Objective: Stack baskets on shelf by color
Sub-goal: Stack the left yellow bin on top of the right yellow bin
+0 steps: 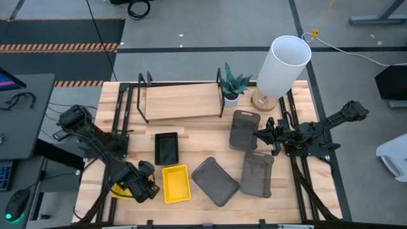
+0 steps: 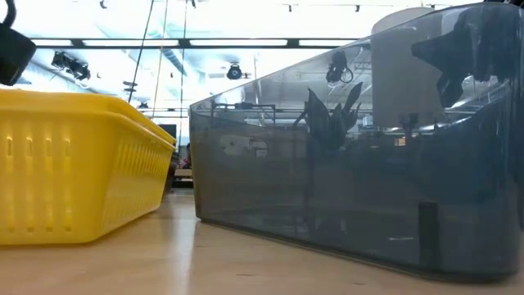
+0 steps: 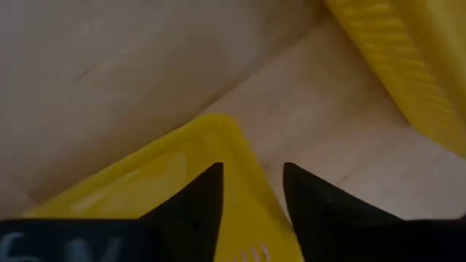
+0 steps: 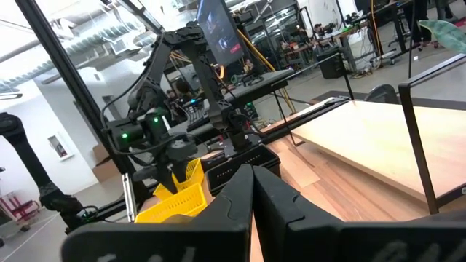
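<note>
The left gripper [image 1: 141, 186] is seen low at the table's front-left corner, its fingers [image 3: 196, 200] set narrowly astride the rim of a yellow basket [image 3: 182, 182] that lies partly under the arm; whether the rim is actually pinched cannot be told. A second yellow basket [image 1: 176, 183] is seen just beside it on the tabletop [image 1: 203, 149]. The right gripper [image 1: 266, 135] is held over the right side, fingers pressed together with nothing between them, near a grey basket [image 1: 243, 129]. Two more grey baskets [image 1: 215, 181] [image 1: 257, 173] are scattered at the front, and one black basket [image 1: 166, 148] is placed just in front of the shelf [image 1: 179, 102]. The shelf is bare; nothing is stacked yet.

Risks, judged from here:
- The yellow rim is thin and slick; with a shallow bite it could slip out on lift.
- The held basket could be dragged into the neighbouring yellow one, since they are so near.
- The shelf's upright wire loops could be clipped on the carry.
- The plant [image 1: 233, 83] and white lamp [image 1: 283, 67] stand next to the shelf's right end and could be knocked.

No brand, label or writing can be read on anything.
</note>
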Tool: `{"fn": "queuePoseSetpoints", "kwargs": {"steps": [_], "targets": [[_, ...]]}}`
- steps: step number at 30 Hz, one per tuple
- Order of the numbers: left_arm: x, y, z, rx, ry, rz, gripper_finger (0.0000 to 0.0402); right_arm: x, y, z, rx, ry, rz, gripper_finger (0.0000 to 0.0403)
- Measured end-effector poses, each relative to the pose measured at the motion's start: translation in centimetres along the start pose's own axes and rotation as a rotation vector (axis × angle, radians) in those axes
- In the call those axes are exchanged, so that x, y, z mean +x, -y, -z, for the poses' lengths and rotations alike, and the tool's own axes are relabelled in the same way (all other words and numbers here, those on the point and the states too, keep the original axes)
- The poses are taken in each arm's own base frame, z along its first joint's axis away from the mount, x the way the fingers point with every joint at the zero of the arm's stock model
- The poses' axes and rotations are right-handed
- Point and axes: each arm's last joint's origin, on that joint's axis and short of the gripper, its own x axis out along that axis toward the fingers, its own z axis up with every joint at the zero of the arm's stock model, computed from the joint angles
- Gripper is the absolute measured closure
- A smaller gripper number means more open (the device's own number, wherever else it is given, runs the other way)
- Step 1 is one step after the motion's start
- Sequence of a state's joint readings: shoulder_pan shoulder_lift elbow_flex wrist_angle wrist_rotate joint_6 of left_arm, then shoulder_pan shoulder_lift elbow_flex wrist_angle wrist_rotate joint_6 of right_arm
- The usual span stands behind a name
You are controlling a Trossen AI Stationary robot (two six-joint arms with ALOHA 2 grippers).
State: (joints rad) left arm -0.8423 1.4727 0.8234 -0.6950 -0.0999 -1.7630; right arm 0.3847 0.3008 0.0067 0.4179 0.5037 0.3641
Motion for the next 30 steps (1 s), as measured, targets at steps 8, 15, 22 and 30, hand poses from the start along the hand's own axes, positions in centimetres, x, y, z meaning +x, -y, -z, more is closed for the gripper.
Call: {"fn": "queuePoseSetpoints", "kwargs": {"steps": [8,15,22,30], "targets": [[-0.7,1.3,-0.6,0.143,-0.082,0.056,0.0383,0.0,0.0,0.0,0.0,0.0,0.0,0.0387],[-4.6,4.7,-0.3,0.4,-0.169,0.212,0.0383,0.0,0.0,0.0,0.0,0.0,0.0,0.0387],[-10.6,7.6,-0.3,0.58,-0.125,0.326,0.0389,0.0,0.0,0.0,0.0,0.0,0.0,0.0387],[-15.0,8.5,-1.6,0.699,0.099,0.325,0.0389,0.0,0.0,0.0,0.0,0.0,0.0,0.0387]]}}
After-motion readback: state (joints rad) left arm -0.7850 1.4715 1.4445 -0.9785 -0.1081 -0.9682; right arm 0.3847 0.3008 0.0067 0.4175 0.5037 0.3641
